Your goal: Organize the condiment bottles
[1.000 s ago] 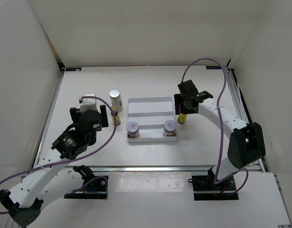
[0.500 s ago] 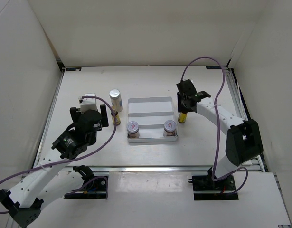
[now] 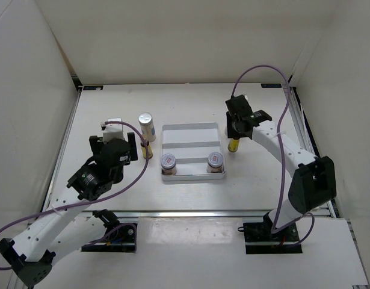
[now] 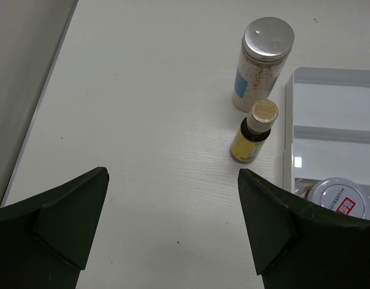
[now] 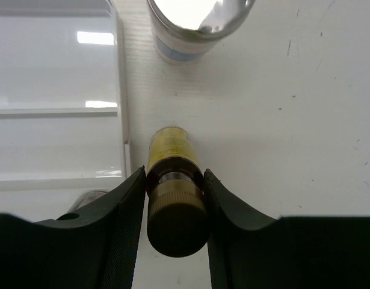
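My right tool [image 5: 175, 201] is clamped on the dark cap and neck of a slim yellow bottle [image 5: 169, 147]. The bottle stands upright, long axis vertical, cap up, just beside the right edge of the white tray [image 5: 52, 78]. A silver-lidded shaker [image 5: 194, 36] stands near, just beyond it, and bare counter [image 5: 293, 120] lies open to the right. My left tool [image 4: 172, 232] hangs empty, jaws wide apart, left of the tray.
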Tool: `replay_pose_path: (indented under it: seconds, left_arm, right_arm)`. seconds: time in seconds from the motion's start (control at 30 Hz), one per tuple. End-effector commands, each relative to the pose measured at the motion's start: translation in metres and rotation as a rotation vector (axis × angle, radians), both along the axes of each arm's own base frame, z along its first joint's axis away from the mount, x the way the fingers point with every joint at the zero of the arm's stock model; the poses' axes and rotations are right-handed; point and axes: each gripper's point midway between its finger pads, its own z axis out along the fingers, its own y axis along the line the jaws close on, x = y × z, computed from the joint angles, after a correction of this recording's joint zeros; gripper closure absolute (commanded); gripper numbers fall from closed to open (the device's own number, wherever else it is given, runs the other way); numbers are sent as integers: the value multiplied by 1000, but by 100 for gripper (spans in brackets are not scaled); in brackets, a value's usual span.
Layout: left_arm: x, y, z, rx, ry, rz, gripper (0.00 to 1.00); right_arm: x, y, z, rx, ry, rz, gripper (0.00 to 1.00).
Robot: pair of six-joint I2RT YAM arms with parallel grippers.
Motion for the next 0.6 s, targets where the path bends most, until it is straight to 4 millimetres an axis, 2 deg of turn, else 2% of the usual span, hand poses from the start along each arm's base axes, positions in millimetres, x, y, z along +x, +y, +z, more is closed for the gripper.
replay_pose_path:
  seconds: [0.0,0.13,0.27,0.43,0.47,0.57]
  left_arm:
    - [2,3,2,5,-12,17,0]
    - [2,3,2,5,-12,17,0]
    - [2,3,2,5,-12,17,0]
    - [2,3,2,5,-12,17,0]
    - [2,3,2,5,-12,17,0]
    - [2,3,2,5,-12,17,0]
  right_arm:
    - [9,22,76,72,-186,63,94]
    - [6,37,89,86,-203,100,98]
    - [-5,64,89,147,-186,180,99]
    - [-7,82,61,121,-132,219,99]
    - [-7,85,51,119,-111,225,99]
    - [-6,88,39,119,-86,222,99]
